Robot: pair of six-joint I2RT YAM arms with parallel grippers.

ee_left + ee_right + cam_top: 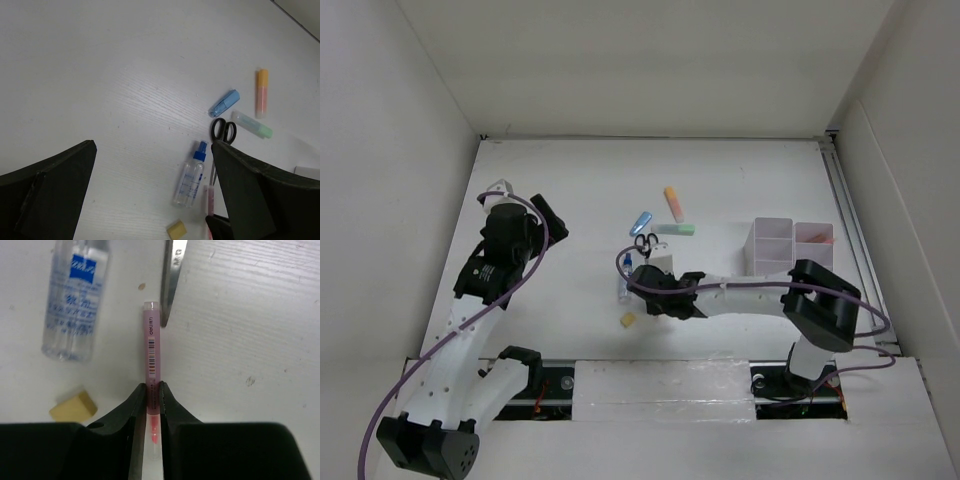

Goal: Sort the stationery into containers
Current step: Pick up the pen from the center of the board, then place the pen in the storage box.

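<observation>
My right gripper (pixel 153 389) is shut on a thin pink-red pen (pixel 151 342), low over the table beside the scissors' blade (pixel 170 275). The blue-capped glue bottle (pixel 75 295) and yellow eraser (pixel 73 406) lie just left of it. In the top view the right gripper (pixel 655 288) is by the bottle (pixel 625 282), eraser (pixel 628 320) and black-handled scissors (pixel 646 244). The blue marker (pixel 641 221), green marker (pixel 675 229) and orange marker (pixel 673 203) lie beyond. The bins (pixel 788 245) stand to the right. My left gripper (pixel 542 215) is open and empty, raised at the left.
The left wrist view looks down on the bottle (pixel 190 175), eraser (pixel 176 230), scissors (pixel 223 131) and the three markers (pixel 224 103). One bin holds a reddish item (pixel 815 237). White walls enclose the table on three sides.
</observation>
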